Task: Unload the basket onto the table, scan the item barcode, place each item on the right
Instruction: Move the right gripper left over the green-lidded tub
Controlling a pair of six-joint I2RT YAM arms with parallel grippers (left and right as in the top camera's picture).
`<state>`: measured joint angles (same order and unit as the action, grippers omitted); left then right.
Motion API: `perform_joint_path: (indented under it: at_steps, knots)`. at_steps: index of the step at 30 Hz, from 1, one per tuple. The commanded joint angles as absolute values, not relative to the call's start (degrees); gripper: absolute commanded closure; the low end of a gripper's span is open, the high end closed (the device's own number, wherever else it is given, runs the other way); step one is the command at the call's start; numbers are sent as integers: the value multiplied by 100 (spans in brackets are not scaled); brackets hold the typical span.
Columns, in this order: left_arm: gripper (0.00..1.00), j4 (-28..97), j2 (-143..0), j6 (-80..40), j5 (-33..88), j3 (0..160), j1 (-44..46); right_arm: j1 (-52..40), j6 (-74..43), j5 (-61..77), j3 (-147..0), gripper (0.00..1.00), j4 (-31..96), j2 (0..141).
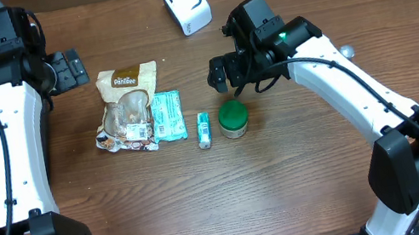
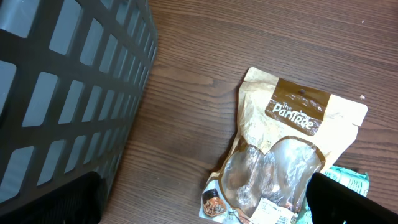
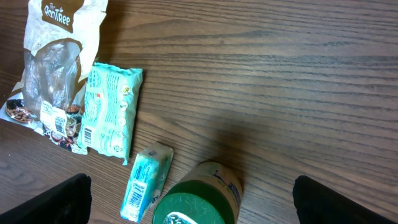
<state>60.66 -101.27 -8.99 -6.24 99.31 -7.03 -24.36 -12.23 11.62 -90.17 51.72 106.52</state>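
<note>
Green-lidded jar (image 1: pixel 233 118) stands upright on the counter (image 1: pixel 317 185), beside the small tube (image 1: pixel 204 130). Right fingers (image 3: pixel 56 199) hover spread wide above it, empty, seemingly lined up to grab; left fingers (image 2: pixel 348 202) gape empty near the snack pouch (image 2: pixel 280 162). White scanner (image 1: pixel 185 3) waits behind.

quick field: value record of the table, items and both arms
row of items: snack pouch, teal packet, small teal box, green-lidded jar
white scanner: far side of table, apart from the items
basket: left edge, dark mesh
left tool: open, empty, near snack pouch top
right tool: open, empty, close to green-lidded jar
barcode: on teal packet, facing up
</note>
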Motion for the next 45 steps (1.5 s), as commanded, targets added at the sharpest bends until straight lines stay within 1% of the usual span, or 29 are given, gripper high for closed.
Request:
perform_joint_path:
  at_steps: [1, 16, 20, 24, 45]
  knots:
    - [0, 6064, -10116, -878, -701, 10018, -749, -2443, -1240, 1170, -9004, 0, 5157, 10589]
    - [0, 6064, -10116, -878, -701, 10018, -749, -2443, -1238, 1166, -9004, 0, 5157, 10589]
    - [0, 6064, -10116, -878, -701, 10018, -749, -2443, -1238, 1166, -9004, 8, 5162, 10589]
    - [0, 6064, -10116, -878, -701, 10018, -749, -2443, -1238, 1164, -9004, 10, 5199, 10589]
    - [0, 6064, -10116, -878, -703, 10018, -749, -2443, -1245, 950, -9004, 12, 5701, 10589]
